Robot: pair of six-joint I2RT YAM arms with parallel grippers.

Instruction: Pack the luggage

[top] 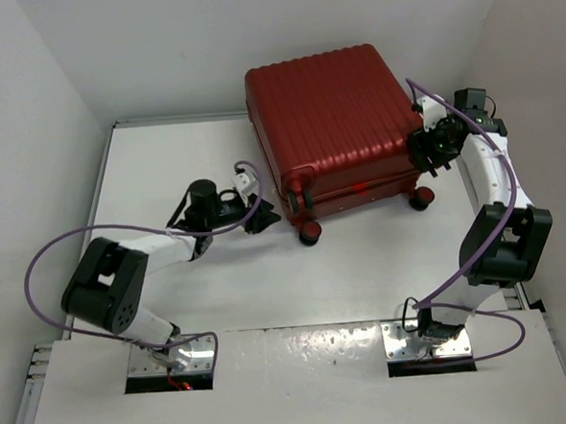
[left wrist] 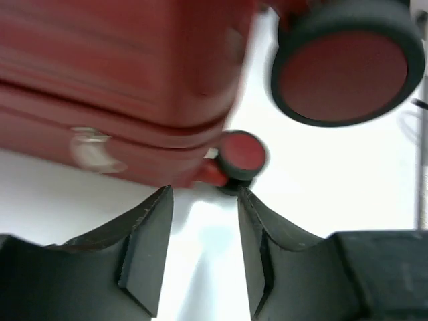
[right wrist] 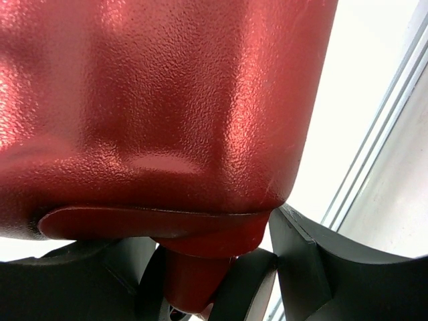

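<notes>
The luggage (top: 330, 113), a dark red ribbed hard-shell suitcase, lies closed and flat at the back of the white table (top: 184, 160). My left gripper (top: 269, 216) sits at its front-left corner, beside the wheels (top: 309, 235). In the left wrist view the left gripper (left wrist: 204, 190) is open and empty, its tips just short of a small red wheel (left wrist: 242, 152) under the luggage (left wrist: 120, 67). My right gripper (top: 423, 151) is at the right corner. In the right wrist view the right gripper (right wrist: 200, 264) is shut on a corner wheel (right wrist: 251, 284) under the shell (right wrist: 167, 100).
Grey walls stand close on the left, back and right of the table. A raised rail (right wrist: 374, 154) runs along the table's right edge, next to the right gripper. Purple cables (top: 55, 250) loop off both arms.
</notes>
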